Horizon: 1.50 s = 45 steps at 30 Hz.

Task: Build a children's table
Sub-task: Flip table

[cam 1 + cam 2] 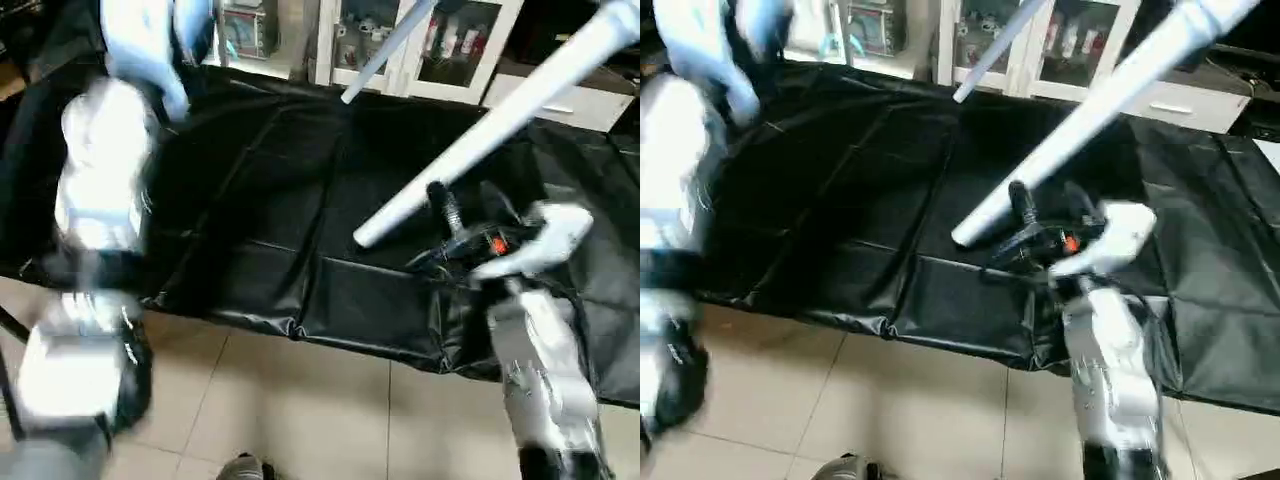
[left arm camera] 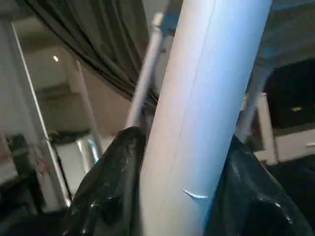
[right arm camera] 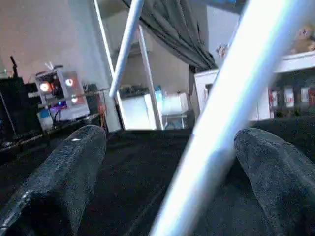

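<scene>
Table leg (image 1: 480,135), the long white tube, hangs slanted over our black-covered table (image 1: 270,200). Our left gripper (image 2: 184,206) is clamped on a white leg; our right gripper (image 3: 162,172) stands wide, fingers (image 3: 59,172) either side of the tube.

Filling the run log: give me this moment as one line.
left gripper: closed on white leg | right gripper: jaws open astride second leg, no grip | black-covered table: bare
</scene>
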Available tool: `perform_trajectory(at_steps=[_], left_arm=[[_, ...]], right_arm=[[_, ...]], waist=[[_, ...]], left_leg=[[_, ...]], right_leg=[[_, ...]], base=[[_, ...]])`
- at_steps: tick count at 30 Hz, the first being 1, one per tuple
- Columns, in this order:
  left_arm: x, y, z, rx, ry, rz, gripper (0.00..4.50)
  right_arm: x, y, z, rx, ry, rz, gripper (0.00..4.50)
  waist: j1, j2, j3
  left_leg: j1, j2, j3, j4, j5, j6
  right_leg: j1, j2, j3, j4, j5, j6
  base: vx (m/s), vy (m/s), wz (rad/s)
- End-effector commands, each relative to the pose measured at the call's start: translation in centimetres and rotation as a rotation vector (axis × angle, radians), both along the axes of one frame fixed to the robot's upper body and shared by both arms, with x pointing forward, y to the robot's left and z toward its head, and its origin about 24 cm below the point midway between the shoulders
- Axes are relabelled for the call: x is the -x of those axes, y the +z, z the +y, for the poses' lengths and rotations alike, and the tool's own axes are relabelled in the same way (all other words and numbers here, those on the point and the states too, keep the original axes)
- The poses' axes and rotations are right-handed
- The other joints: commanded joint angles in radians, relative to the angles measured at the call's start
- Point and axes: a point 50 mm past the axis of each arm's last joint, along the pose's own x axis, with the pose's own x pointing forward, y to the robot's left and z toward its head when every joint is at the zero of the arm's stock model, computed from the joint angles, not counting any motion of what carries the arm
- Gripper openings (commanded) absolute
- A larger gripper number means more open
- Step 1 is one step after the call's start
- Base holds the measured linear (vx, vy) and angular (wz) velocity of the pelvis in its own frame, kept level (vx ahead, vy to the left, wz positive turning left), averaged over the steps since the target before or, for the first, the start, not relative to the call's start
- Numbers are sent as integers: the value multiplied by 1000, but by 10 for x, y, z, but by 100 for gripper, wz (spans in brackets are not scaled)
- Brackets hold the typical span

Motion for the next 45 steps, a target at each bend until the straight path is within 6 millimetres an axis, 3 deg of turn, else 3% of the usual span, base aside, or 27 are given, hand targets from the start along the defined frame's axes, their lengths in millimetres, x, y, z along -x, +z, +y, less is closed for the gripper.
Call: perform_trajectory(at_steps=[1, 5, 9, 10, 12, 16, 17, 20, 22, 23, 27, 29, 31, 33, 35, 41, 45], left_arm=[[11, 27, 1, 132, -25, -116, 193], [18, 12, 1, 170, -10, -73, 193], [22, 10, 3, 180, 11, -62, 192], [24, 10, 6, 184, 24, -64, 192], [26, 10, 7, 183, 32, -65, 191], [30, 5, 18, 186, 79, -53, 187], [31, 4, 19, 185, 79, -50, 185], [33, 0, 17, 177, 59, -32, 181], [33, -3, 15, 172, 39, -16, 173], [33, -4, 14, 165, 32, -14, 171], [34, -6, 11, 158, 21, -8, 163], [35, -9, 10, 156, 16, -2, 160], [38, -14, 9, 123, 11, 4, 159], [40, -17, 10, 107, 7, 4, 159], [44, -23, 9, 86, -4, 5, 158], [54, -55, 11, -5, -19, 39, 158], [57, -87, 12, -47, -33, 109, 158]], right_arm=[[-5, -2, -4, 5, -39, 9, 450], [-37, -3, -3, -26, -95, 82, 450], [-55, -3, -10, -29, -178, 139, 450], [-58, -3, -12, -18, -204, 146, 450], [-60, -1, -12, -29, -199, 135, 450], [-58, 6, -21, 25, -328, 88, 450], [-59, 7, -19, 14, -302, 76, 450], [-65, 2, -11, -8, -178, 101, 450], [-72, -4, -5, -20, -95, 133, 450], [-74, -5, -5, -25, -83, 144, 450], [-79, -10, -2, -6, -38, 160, 450], [-81, -13, 1, 13, 1, 165, 450], [-83, -17, -1, 21, 4, 181, 450], [-85, -18, -2, 14, 4, 191, 450], [-85, -20, -4, 5, -2, 195, 450], [-79, -35, -4, 18, 24, 214, 411], [-72, -50, -7, 47, 34, 233, 369]], waist=[[-10, -2, -85], [-18, -3, -86], [-31, -8, -88], [-31, -8, -88], [-34, -22, -91], [-38, -26, -91], [-39, -30, -91], [-49, -27, -87], [-55, -23, -84], [-56, -26, -83], [-51, -32, -85], [-49, -32, -87], [-48, -41, -90], [-50, -40, -89], [-48, -53, -89], [-49, -61, -85], [-47, -57, -84]], left_leg=[[44, 64, -32, -76, -158, -4], [45, 62, -32, -79, -168, -31], [41, 58, -32, -77, -144, -35], [41, 58, -31, -76, -139, -32], [36, 56, -30, -71, -91, -10], [35, 55, -27, -66, -25, 15], [37, 54, -25, -65, -38, 20], [40, 59, -29, -71, -114, 13], [44, 61, -30, -74, -171, -8], [43, 62, -30, -76, -184, -19], [47, 63, -27, -75, -170, -28], [43, 63, -29, -74, -145, -24], [42, 64, -29, -71, -118, -14], [44, 64, -27, -71, -106, -14], [45, 65, -26, -71, -103, -12], [51, 68, -28, -78, -173, -43], [56, 69, -30, -84, -227, -68]], right_leg=[[38, -67, 40, -61, -82, -216], [37, -64, 38, -61, -109, -202], [40, -62, 38, -57, -94, -186], [39, -61, 38, -57, -81, -182], [46, -61, 38, -47, -16, -185], [43, -55, 36, -40, 43, -194], [43, -55, 37, -41, 33, -194], [42, -57, 36, -50, -35, -188], [37, -56, 36, -58, -87, -188], [38, -57, 36, -61, -102, -188], [34, -57, 37, -58, -72, -199], [40, -58, 36, -52, -42, -206], [42, -60, 35, -47, -11, -214], [40, -56, 34, -45, 6, -221], [41, -59, 34, -44, 7, -218], [35, -57, 33, -56, -49, -189], [29, -58, 32, -61, -80, -175]], base=[[0, 0, 0], [0, 0, 0], [0, 0, 0], [0, 0, 0], [0, 0, 0], [0, 0, 0], [0, 0, 0], [0, 0, 0], [0, 0, 0], [0, 0, 0], [0, 0, 0], [0, 0, 0], [0, 0, 0], [0, 0, 0], [0, 0, 0], [0, 0, 0], [0, 0, 0]])
